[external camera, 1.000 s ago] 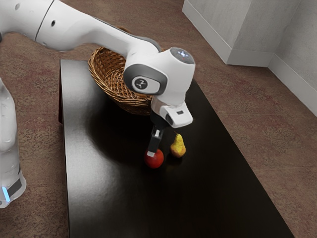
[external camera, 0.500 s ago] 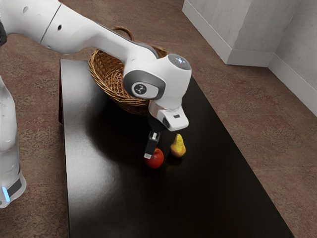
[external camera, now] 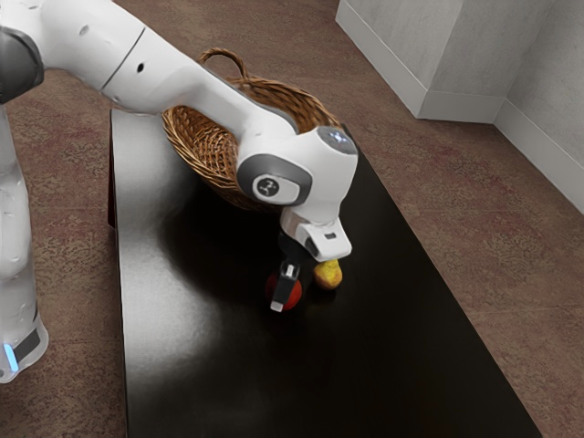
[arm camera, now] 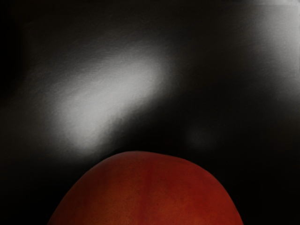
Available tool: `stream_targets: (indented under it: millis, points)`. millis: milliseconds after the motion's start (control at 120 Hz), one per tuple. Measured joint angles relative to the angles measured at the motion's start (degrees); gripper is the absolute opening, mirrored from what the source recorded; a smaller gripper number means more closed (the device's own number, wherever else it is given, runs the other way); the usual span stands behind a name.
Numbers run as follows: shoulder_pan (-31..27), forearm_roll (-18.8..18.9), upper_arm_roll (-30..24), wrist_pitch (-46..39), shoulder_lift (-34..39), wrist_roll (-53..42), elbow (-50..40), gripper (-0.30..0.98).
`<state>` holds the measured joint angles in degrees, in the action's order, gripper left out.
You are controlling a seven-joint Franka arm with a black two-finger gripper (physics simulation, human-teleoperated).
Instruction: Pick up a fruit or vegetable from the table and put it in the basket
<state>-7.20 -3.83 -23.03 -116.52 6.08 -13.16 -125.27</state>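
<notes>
I take the red fruit (external camera: 296, 294) as my landmark; it sits on the dark worktop (external camera: 365, 374), and my tool (external camera: 285, 286) is right down at it, reaching across part of it in the exterior view. I cannot tell how far open the tool is, nor whether it has hold of the fruit. My wrist view gives me the fruit's big rounded side close under the hand, with pale glare on the worktop beyond it. The yellow pear (external camera: 328, 276) stands just beside the red fruit, toward the exterior view's right, its upper part hidden by my hand. The wicker basket (external camera: 189, 137) stands well apart from the fruit, toward the exterior view's upper left, partly covered by my arm (external camera: 178, 78).
</notes>
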Motion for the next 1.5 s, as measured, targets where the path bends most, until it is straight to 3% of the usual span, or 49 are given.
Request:
stream_targets:
  millis: [350,508,617,933,1200,1500]
  points:
    - [0.32,-0.01,0.00,-2.16,-1.33,-0.25,0.27,0.68]
    - [0.56,0.68,-0.04,-2.48,-1.35,0.00,0.23,0.39]
    - [0.64,1.29,-0.03,-2.94,-1.35,0.25,0.19,0.32]
    - [0.62,1.49,-0.98,-2.63,-0.48,0.95,2.51,0.32]
    - [0.92,-0.44,-3.93,-0.02,0.35,1.27,5.69,0.32]
    - [0.87,-1.78,-6.32,6.13,1.76,1.35,14.71,0.32]
